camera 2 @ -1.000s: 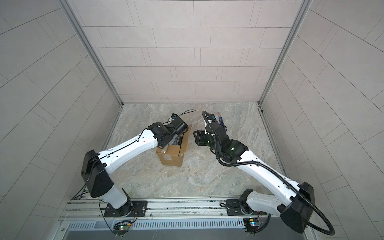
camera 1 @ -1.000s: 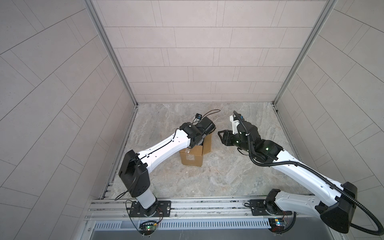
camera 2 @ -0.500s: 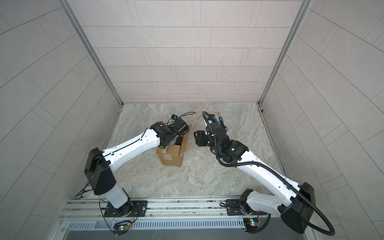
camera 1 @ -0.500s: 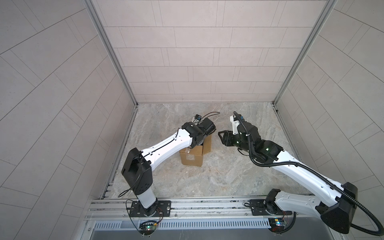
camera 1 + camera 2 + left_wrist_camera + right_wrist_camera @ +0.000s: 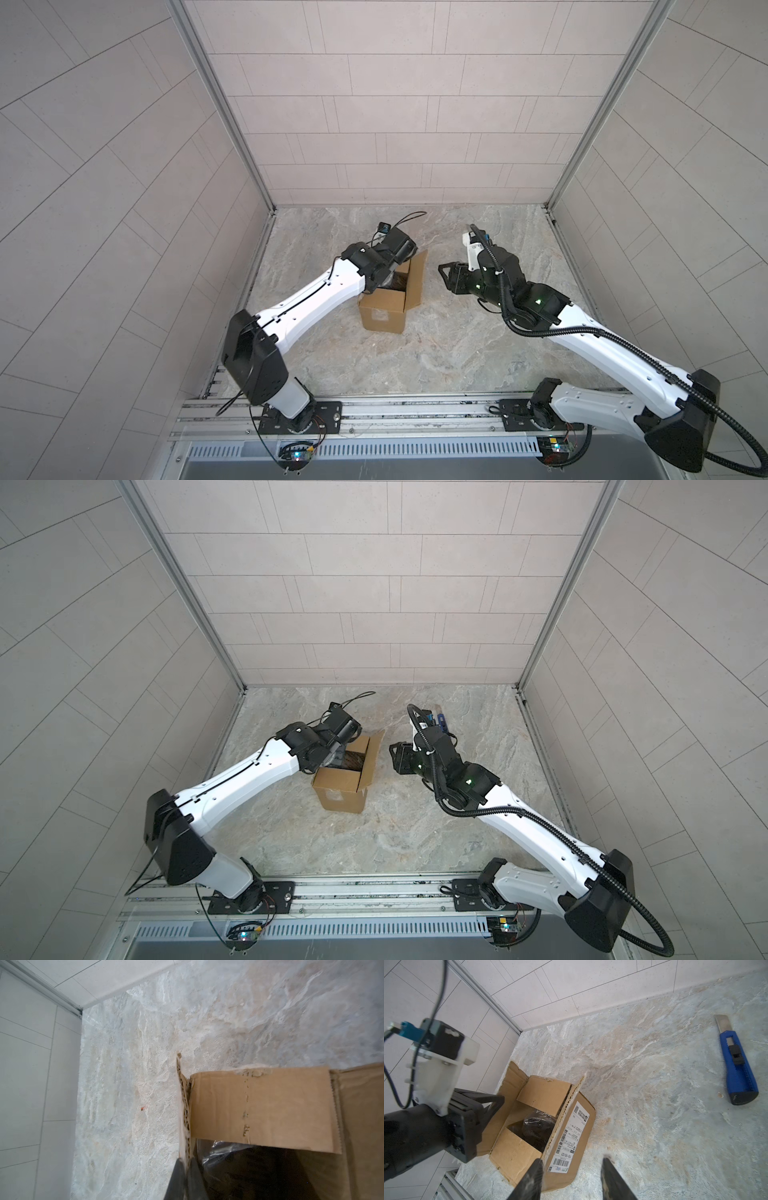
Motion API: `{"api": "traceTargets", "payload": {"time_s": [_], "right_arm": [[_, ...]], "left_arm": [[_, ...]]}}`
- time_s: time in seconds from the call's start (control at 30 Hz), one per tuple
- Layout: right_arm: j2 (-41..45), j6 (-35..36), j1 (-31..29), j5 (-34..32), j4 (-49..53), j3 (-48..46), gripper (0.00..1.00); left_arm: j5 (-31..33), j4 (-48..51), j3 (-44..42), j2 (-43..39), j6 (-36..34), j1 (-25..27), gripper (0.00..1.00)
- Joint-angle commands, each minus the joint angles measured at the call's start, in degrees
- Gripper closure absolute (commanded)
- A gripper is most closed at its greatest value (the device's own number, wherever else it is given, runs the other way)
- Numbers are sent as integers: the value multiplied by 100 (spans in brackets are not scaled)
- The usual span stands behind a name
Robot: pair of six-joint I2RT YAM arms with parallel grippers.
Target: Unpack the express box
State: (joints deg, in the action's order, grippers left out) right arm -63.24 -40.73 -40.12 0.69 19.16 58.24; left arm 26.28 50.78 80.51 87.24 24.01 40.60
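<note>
A marbled grey-beige table (image 5: 457, 353) carries two things — the express box (image 5: 384, 318), standing near the middle with its flaps open, and a blue utility knife (image 5: 739, 1068) lying flat, apart from it.

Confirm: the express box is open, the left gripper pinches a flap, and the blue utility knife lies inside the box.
Not inside: the right wrist view shows the blue utility knife lying on the floor, apart from the express box. The rest holds: the box is open and the left gripper pinches a flap.
</note>
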Motion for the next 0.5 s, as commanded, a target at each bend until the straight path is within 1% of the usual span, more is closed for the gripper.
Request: {"api": "traceTargets", "payload": {"time_s": [0.0, 0.07, 0.1, 0.23, 0.27, 0.47], "right_arm": [[124, 102, -13, -172, 150, 240, 52], [80, 200, -54, -198, 246, 410, 53], [31, 261, -97, -220, 308, 522, 54], [-287, 610, -573, -609, 633, 1141, 54], [-378, 652, -670, -614, 661, 1268, 54], [-1318, 890, -1234, -587, 948, 2104, 54]], "left_arm": [[-725, -680, -429, -449, 36, -232, 100], [-907, -996, -677, -762, 106, -358, 100], [-1177, -1203, -830, -926, 121, -433, 100], [-1720, -1982, -1424, -1530, 211, -649, 100], [-1835, -2137, -1547, -1647, 253, -687, 100], [-2570, -3200, -2372, -2354, 585, -982, 100]]}}
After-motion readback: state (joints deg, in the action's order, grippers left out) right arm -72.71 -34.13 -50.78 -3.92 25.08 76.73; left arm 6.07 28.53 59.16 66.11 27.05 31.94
